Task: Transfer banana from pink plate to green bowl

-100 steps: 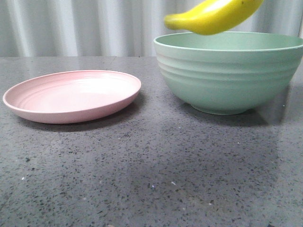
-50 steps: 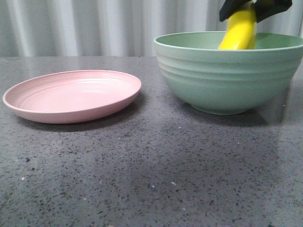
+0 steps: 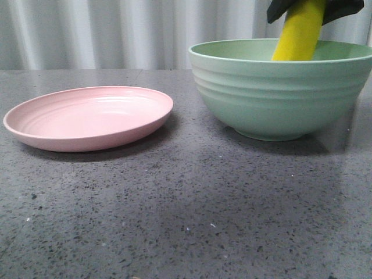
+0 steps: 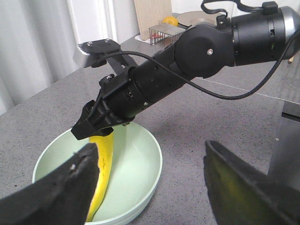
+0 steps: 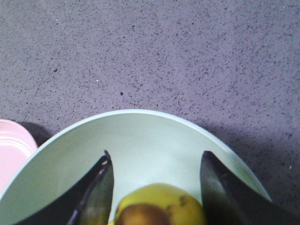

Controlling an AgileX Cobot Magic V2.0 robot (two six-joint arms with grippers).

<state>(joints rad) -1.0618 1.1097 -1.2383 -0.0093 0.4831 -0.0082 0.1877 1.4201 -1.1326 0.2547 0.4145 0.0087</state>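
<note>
The yellow banana (image 3: 299,32) stands steeply in the green bowl (image 3: 279,99), its lower end inside and its upper end between my right gripper's fingers. My right gripper (image 3: 314,6) hangs over the bowl at the back right. In the right wrist view its jaws (image 5: 157,157) stand apart, with the banana's end (image 5: 161,206) held between them. The pink plate (image 3: 87,116) lies empty at the left. In the left wrist view my left gripper (image 4: 150,147) is wide open and empty above the bowl (image 4: 154,154) and the banana (image 4: 104,159).
A pale curtain (image 3: 116,29) closes off the back of the grey speckled table (image 3: 186,203). In the left wrist view my right arm (image 4: 187,61) reaches across above the bowl; a wooden board (image 4: 152,14) and a wire rack (image 4: 161,33) stand at the far edge.
The banana has swung from nearly level above the bowl to upright, with its lower end down inside the bowl. My right gripper came down over the bowl with it.
</note>
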